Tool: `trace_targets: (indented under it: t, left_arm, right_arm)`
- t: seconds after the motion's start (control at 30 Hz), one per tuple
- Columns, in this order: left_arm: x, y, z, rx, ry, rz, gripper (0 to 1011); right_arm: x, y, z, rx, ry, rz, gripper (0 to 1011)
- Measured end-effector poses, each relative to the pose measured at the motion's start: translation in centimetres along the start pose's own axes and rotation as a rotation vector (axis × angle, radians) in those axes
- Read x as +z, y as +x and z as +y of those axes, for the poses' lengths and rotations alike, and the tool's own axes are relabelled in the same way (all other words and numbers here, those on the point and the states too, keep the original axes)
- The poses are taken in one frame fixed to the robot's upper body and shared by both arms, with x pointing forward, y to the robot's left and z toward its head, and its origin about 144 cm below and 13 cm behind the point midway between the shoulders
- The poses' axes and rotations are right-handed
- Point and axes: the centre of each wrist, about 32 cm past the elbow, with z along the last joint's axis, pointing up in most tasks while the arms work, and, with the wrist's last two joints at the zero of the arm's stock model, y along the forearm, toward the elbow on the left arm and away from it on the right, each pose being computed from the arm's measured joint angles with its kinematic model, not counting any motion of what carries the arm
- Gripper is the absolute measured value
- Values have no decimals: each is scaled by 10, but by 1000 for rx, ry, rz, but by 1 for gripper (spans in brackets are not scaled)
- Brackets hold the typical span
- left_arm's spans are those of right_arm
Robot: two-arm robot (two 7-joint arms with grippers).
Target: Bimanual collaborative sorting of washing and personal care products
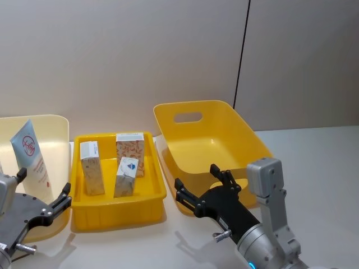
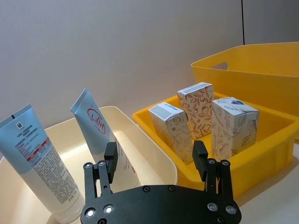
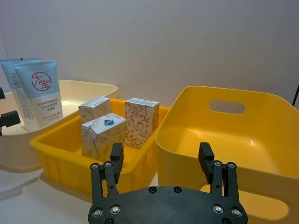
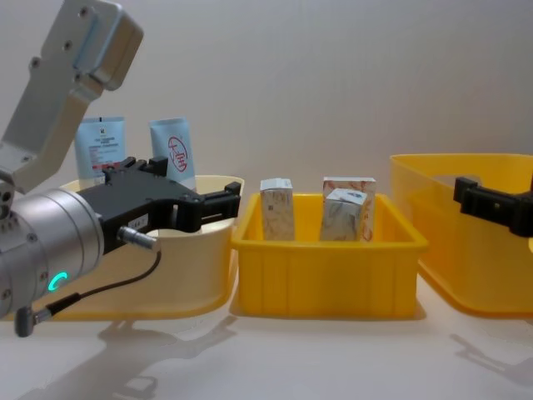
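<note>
while both tubes [image 2: 96, 123] stand in the cream bin [image 1: 56, 126] at nine o'clock of the yellow tray [image 1: 120, 216], its three boxes [image 1: 93, 171] look unsorted, the big yellow bin [image 1: 224, 145] at three o'clock holds nothing, and left gripper [image 2: 155, 154] and right gripper [image 3: 160, 151] hover spread, empty-handed.

Chest view: left gripper [image 4: 193, 187] hides the lower parts of the fine-print tube [image 4: 98, 137] and red-logo tube [image 4: 172, 150]; large yellow bin [image 4: 441, 242] cut off at right edge. Right wrist view: fine-print tube mostly behind red-logo tube. Its print too small to read.
</note>
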Motion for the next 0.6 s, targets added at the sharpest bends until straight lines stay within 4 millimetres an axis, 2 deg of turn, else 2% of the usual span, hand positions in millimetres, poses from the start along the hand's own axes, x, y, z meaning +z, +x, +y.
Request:
trace_targets:
  t: [0.6]
  left_arm:
    - [0, 0, 0, 0, 0, 0, 1000]
  right_arm:
    - [0, 0, 0, 0, 0, 0, 1001]
